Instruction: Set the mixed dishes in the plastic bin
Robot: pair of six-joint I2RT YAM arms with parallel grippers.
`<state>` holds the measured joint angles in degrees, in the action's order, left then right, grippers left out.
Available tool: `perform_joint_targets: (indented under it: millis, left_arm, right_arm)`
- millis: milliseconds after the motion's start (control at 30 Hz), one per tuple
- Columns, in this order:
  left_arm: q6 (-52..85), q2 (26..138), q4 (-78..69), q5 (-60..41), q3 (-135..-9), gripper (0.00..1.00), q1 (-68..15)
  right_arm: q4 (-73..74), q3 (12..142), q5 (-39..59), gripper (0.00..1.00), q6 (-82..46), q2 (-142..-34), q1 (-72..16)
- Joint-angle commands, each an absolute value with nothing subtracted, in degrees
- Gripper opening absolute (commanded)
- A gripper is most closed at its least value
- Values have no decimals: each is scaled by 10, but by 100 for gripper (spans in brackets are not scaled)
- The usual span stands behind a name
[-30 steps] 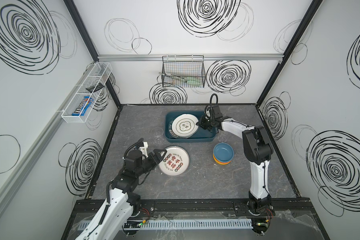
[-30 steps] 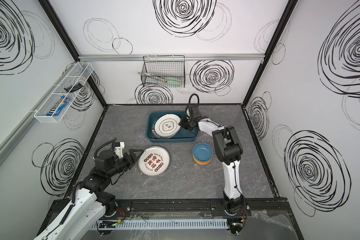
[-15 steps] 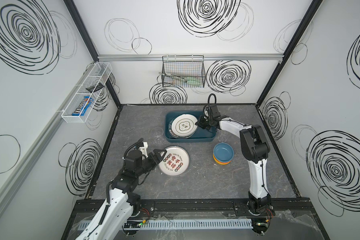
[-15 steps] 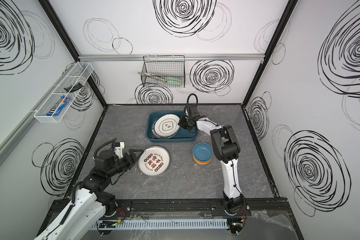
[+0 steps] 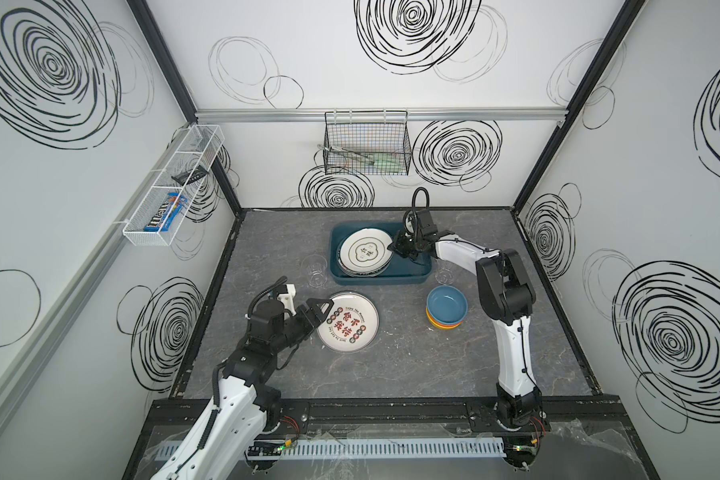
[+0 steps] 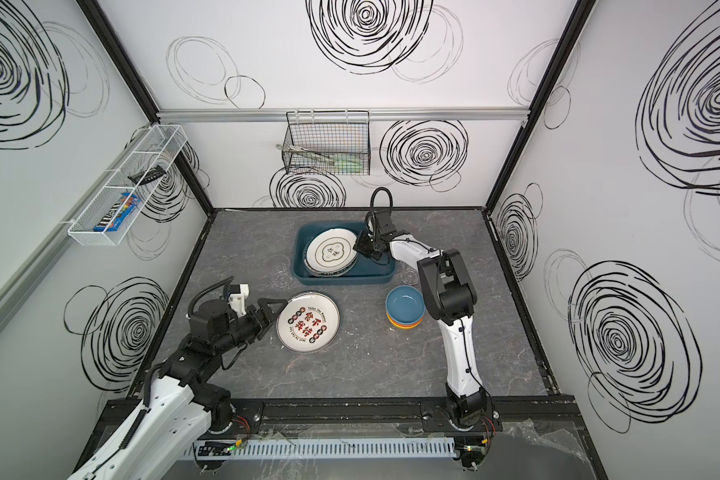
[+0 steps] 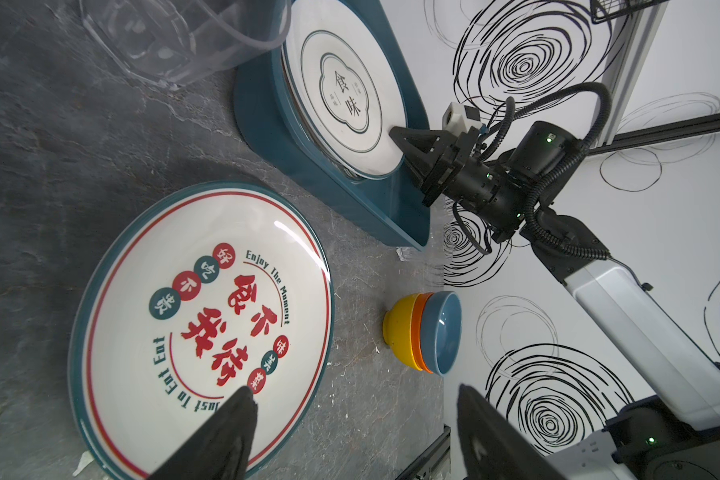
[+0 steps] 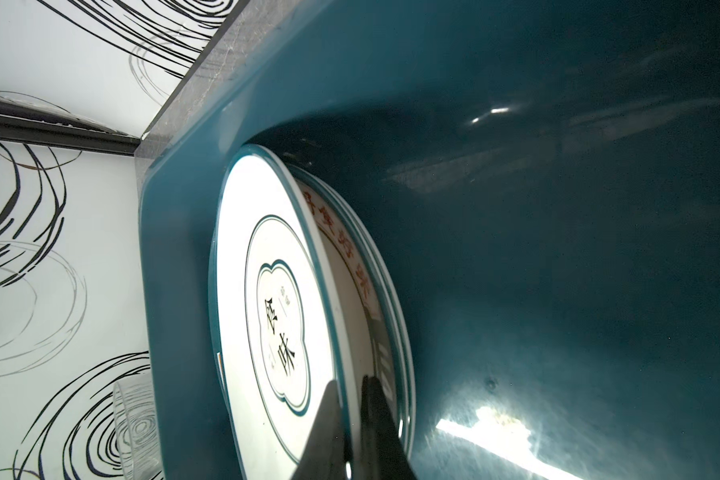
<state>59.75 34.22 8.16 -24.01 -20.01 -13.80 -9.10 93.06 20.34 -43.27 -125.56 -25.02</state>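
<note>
The dark teal plastic bin [image 5: 377, 279] [image 6: 341, 279] stands at the back of the table with stacked white plates in it. My right gripper [image 5: 391, 246] [image 8: 352, 386] is shut on the rim of the top plate [image 5: 364, 251] [image 8: 267, 291], whose gripped edge sits slightly above the plates beneath. A red-lettered plate [image 5: 348, 327] [image 7: 200, 324] lies flat on the table. My left gripper [image 5: 323, 311] [image 7: 356, 411] is open at its left edge, one finger over the rim. Stacked blue, orange and yellow bowls [image 5: 447, 305] stand right of it. Two clear cups [image 5: 316, 270] [image 5: 444, 275] flank the bin.
A black wire basket [image 5: 366, 145] hangs on the back wall above the bin. A white mesh shelf [image 5: 171, 187] with small items is fixed to the left wall. The right arm's elbow [image 5: 501, 286] rises just right of the bowls.
The right arm's elbow has shifted slightly to the left while its gripper stays on the plate in the bin. The left arm has not moved.
</note>
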Motion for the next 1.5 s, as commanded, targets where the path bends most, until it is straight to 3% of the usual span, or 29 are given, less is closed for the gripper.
perform_joint_targets:
  millis: [0, 167, 400, 1067, 1467]
  left_arm:
    - [588, 340, 77, -243, -197, 79, -134]
    - [588, 338, 78, -242, -197, 80, -132]
    - [589, 337, 78, -242, -194, 80, -132]
    - [593, 332, 76, -241, -187, 80, -131]
    - [593, 331, 77, -240, -185, 80, -130]
  right_arm:
    - [-92, 954, 204, 2, -435, -1263, -255]
    - [-102, 958, 198, 14, -430, -1262, -256]
    - [-129, 962, 174, 20, -411, -1256, -258]
    - [-153, 959, 142, 19, -389, -1255, -263]
    - [-163, 965, 140, 26, -384, -1256, -268]
